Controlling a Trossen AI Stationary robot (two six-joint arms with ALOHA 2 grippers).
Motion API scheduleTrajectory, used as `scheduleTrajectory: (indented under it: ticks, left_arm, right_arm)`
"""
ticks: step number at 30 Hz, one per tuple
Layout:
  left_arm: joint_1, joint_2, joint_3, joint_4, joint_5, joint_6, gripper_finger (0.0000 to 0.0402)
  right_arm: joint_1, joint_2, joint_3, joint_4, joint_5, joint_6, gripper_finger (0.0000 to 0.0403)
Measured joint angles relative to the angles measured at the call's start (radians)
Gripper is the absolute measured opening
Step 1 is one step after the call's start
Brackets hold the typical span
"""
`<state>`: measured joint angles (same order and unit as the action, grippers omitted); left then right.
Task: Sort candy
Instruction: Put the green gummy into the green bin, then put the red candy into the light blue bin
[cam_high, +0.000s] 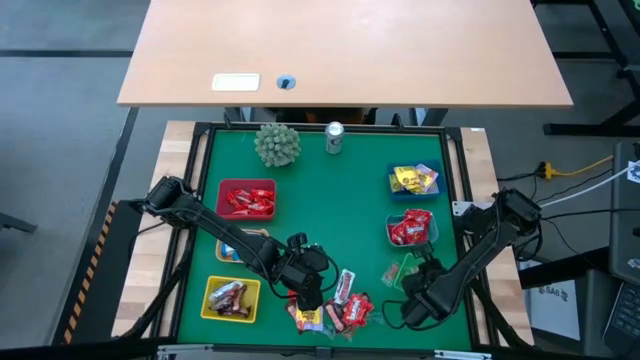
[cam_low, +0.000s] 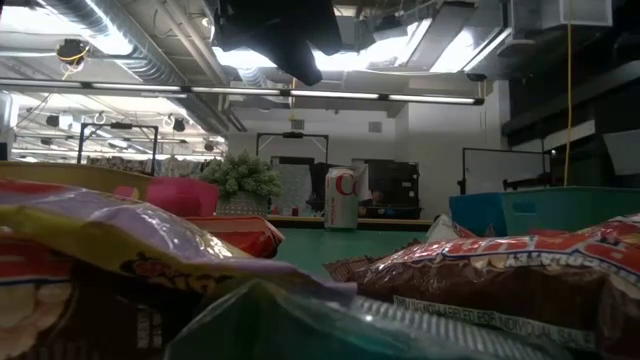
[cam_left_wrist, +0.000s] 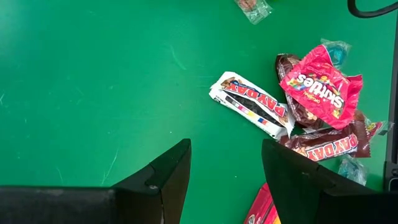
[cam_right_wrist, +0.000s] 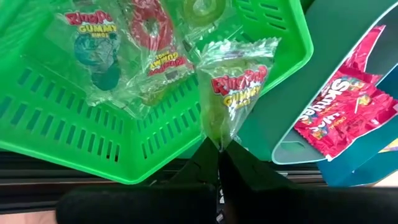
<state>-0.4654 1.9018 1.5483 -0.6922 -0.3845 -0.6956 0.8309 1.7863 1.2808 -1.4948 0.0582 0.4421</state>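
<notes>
A pile of candy lies on the green mat near the front edge: PayDay bars and a red Skittles bag. My left gripper hovers open just left of the pile, touching nothing. My right gripper, at the front right, is shut on a clear Ring Pop gummy packet over the green basket. Three more gummy packets lie in that basket. My right gripper pinches the gummy packet by one narrow crimped end between its two fingertips. The fingers slant down from the table's right. The packet reaches out past the fingertips across the green basket's wall; whether it touches the wall I cannot tell.
Other baskets stand on the mat: red, yellow with brown bars, blue with yellow sweets, clear with Skittles. A silver can and a spiky green ball stand at the far edge.
</notes>
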Motion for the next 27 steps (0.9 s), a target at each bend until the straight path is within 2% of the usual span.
scheduleTrajectory:
  ticks: [3,6,13,17,21,27]
  left_arm:
    - [0.0,0.0,0.0,0.0,0.0,0.0,0.0183]
    - [0.0,0.0,0.0,0.0,0.0,0.0,0.0183]
    - [0.0,0.0,0.0,0.0,0.0,0.0,0.0183]
    - [0.0,0.0,0.0,0.0,0.0,0.0,0.0183]
    - [0.0,0.0,0.0,0.006,0.0,0.0,0.0183]
    - [0.0,0.0,0.0,0.014,0.0,0.0,0.0183]
  right_arm:
    - [0.0,0.0,0.0,0.0,-0.001,-0.001,0.0008]
    - [0.0,0.0,0.0,-0.005,-0.018,-0.001,0.0029]
    - [0.0,0.0,0.0,-0.041,-0.024,-0.007,0.0132]
    - [0.0,0.0,0.001,-0.08,-0.025,-0.001,0.0169]
    - [0.0,-0.02,0.014,-0.079,-0.031,0.001,0.0185]
    - [0.0,-0.038,0.11,-0.077,-0.032,0.008,0.0188]
